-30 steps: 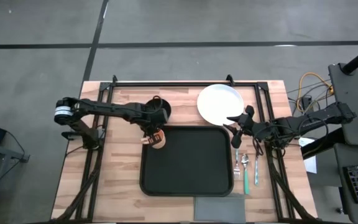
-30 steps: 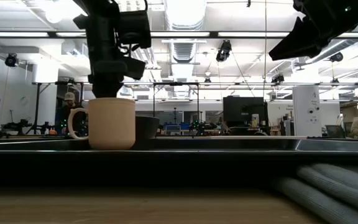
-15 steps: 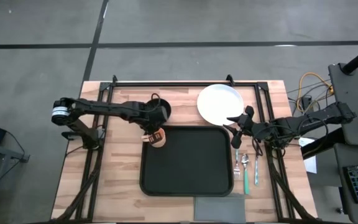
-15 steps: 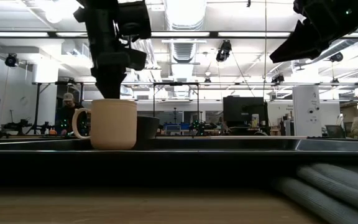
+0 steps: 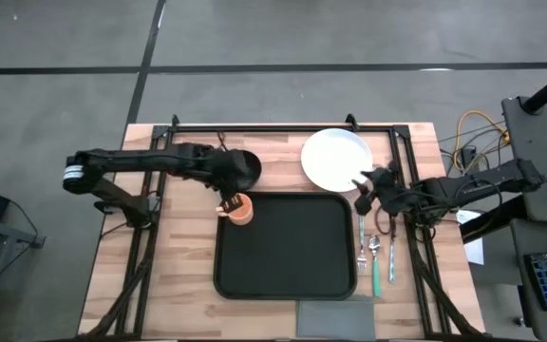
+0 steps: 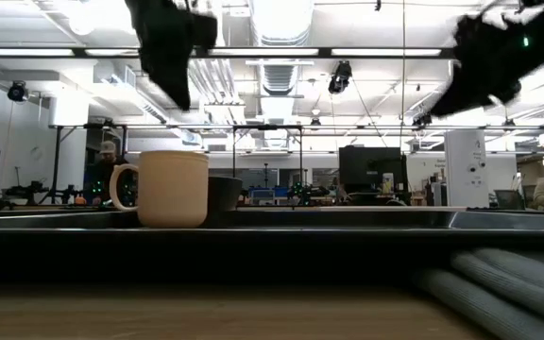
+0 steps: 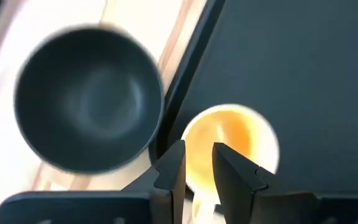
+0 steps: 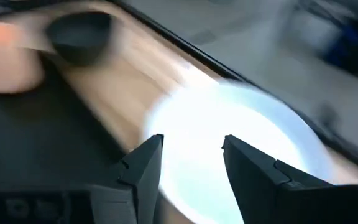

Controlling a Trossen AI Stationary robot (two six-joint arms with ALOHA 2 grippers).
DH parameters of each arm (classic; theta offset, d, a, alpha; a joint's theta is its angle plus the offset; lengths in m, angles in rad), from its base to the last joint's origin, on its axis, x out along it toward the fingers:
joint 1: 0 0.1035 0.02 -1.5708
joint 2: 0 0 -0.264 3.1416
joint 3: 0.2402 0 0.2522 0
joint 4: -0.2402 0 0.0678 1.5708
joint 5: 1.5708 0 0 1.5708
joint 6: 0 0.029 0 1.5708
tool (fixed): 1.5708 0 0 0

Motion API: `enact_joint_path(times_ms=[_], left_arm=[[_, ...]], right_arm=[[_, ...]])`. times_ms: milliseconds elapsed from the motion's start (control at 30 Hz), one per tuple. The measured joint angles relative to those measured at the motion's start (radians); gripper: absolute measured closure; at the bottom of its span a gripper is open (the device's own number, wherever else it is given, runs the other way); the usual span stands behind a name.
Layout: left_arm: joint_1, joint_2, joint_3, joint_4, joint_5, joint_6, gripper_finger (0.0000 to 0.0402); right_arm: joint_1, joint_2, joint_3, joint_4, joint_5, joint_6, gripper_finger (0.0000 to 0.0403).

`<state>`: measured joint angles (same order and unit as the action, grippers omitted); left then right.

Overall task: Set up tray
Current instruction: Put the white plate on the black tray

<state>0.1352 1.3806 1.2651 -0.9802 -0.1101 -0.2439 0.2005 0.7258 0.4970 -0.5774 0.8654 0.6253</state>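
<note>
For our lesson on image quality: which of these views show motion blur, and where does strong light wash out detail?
Right wrist view: heavy smear, the plate glaring white. Left wrist view: bowl and mug soft-edged. Low view: both arms streaked at the top, bright ceiling lights behind, the mug sharp. High view: evenly lit, the tray crisp.

A black tray (image 5: 288, 245), white plate (image 5: 336, 159), orange mug (image 5: 240, 210), dark bowl (image 7: 89, 109) and grey napkin (image 5: 334, 316) sit on a light wood-grain table (image 5: 179, 275); one utensil has a teal handle (image 5: 376, 275).
</note>
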Motion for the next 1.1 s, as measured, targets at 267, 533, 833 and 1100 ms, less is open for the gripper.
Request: enact_joint_path(times_ms=[267,533,833,1100], left_arm=[[0.003,-0.215,-0.051,0.169,-0.002,0.048,0.0340],[0.003,-0.336,-0.074,0.201,-0.002,0.052,0.0340],[0.003,-0.342,-0.109,0.198,-0.001,0.052,0.0340],[-0.005,-0.344,-0.141,0.198,0.000,0.070,0.0340]], right_arm=[[-0.158,0.010,0.000,-0.204,0.087,0.340,0.0182],[-0.403,0.072,-0.009,-0.192,0.011,0.422,0.0149],[-0.609,0.280,-0.013,0.015,-0.147,0.303,0.0148],[-0.653,0.505,-0.013,0.069,-0.143,0.414,0.0155]])
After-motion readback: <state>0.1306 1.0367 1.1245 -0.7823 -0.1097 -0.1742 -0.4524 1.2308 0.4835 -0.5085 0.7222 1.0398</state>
